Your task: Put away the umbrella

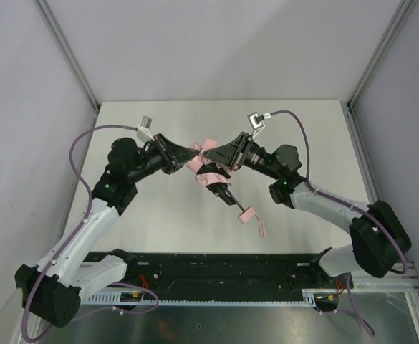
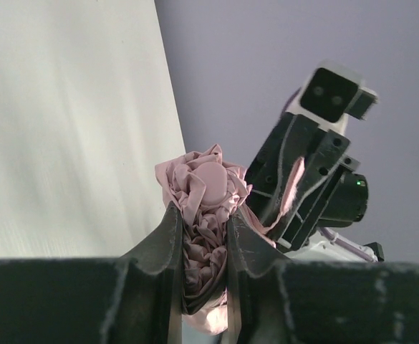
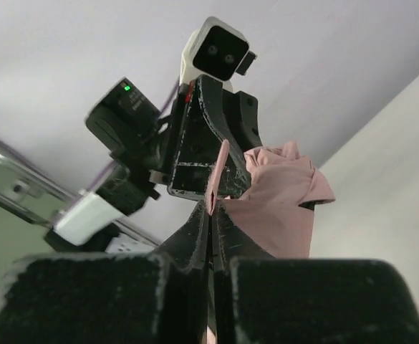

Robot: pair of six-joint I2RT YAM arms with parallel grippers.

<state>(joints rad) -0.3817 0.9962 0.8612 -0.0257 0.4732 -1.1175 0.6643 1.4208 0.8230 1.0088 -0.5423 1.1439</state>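
Free tabletop [image 1: 159, 215] around umbrella [image 1: 210, 178] (walls [image 1: 30, 107] near)

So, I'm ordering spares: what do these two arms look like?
The left arm and right arm match: white links, black joints, a lilac cable looping to a white-and-grey camera box, a small green light. The left claw and right claw are black, with two tapered fingers.

The umbrella [image 1: 208, 166] is held over the table [image 1: 281, 129], between the two grippers. Its canopy [image 2: 205, 183] is wedged between the fingers of the left gripper [image 2: 203, 215], its top protruding beyond the fingertips. A thin fold of fabric is pinched between the fingers of the right gripper [image 3: 210, 209], with the bulk lying beyond them. The handle [image 1: 246, 213] is found nearer the bases than either fingertips.
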